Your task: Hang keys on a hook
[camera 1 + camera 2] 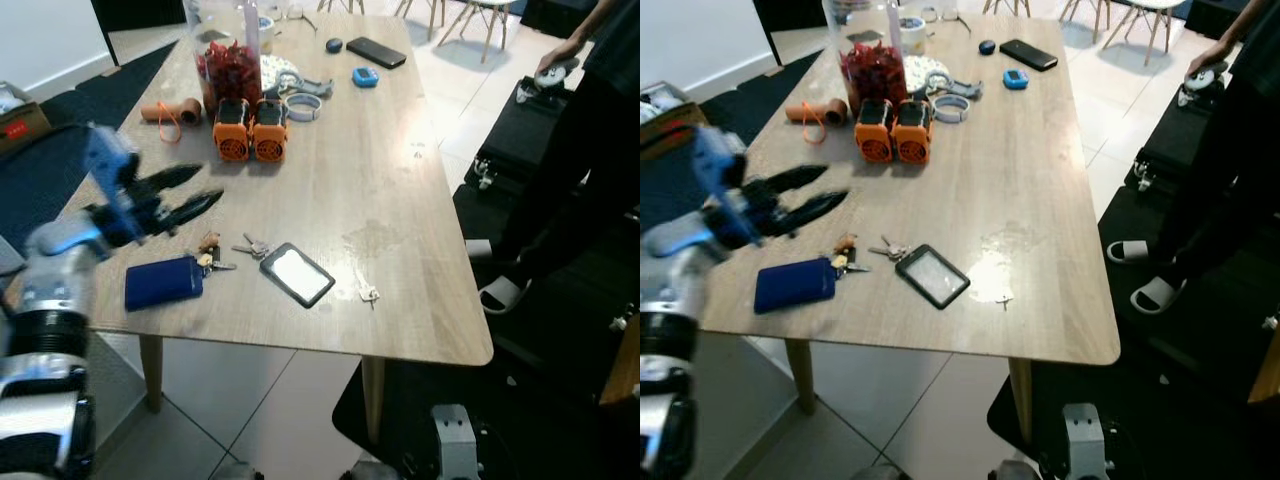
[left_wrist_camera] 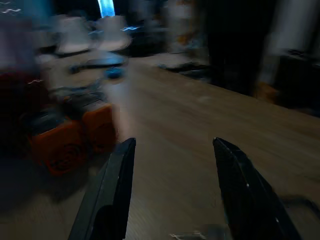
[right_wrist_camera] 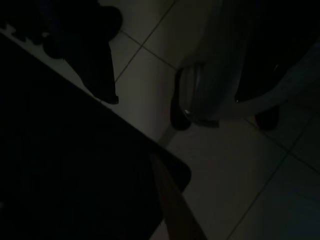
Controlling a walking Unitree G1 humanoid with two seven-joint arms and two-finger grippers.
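A small bunch of silver keys lies on the wooden table near its front edge. Just to their left, a second keyring rests against a blue pouch. One tiny key lies apart, further right. My left gripper hovers open above the table, up and to the left of the keys, holding nothing. In the left wrist view its two black fingers point across the tabletop to the right of the orange blocks. My right arm hangs idle beside the table in the dark.
A black-framed card holder lies right of the keys. Two orange round-faced blocks, a jar of red items, tape rolls and a phone fill the far end. A person in dark clothes stands at the right.
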